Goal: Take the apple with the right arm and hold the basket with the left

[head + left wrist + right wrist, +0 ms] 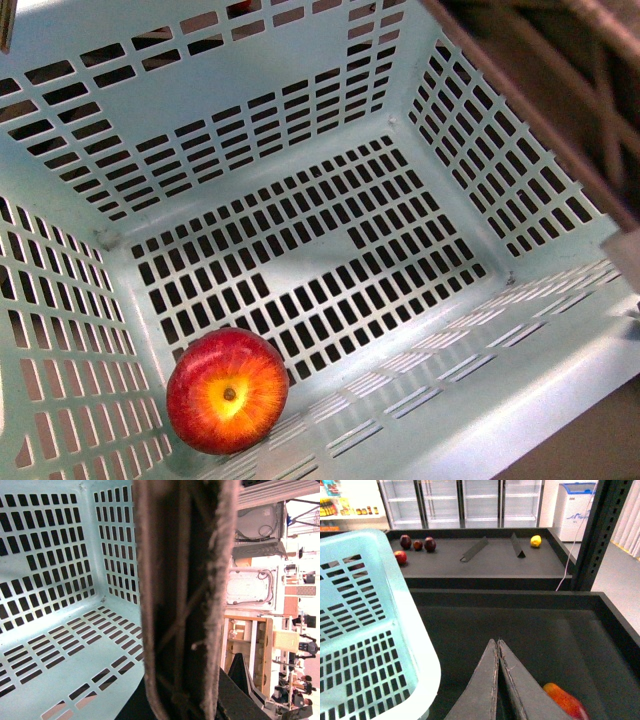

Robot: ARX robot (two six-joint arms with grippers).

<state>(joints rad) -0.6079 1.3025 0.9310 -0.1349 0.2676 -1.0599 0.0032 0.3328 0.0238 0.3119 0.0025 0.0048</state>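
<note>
If the pale mint slotted plastic basket tips, the round red apple at 7 o'clock may roll out; right pincer is together and empty, left pincer I cannot tell.

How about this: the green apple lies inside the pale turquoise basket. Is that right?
Not quite. The front view shows the apple is red with a yellow-orange patch, not green. It does lie inside the pale turquoise basket.
</note>
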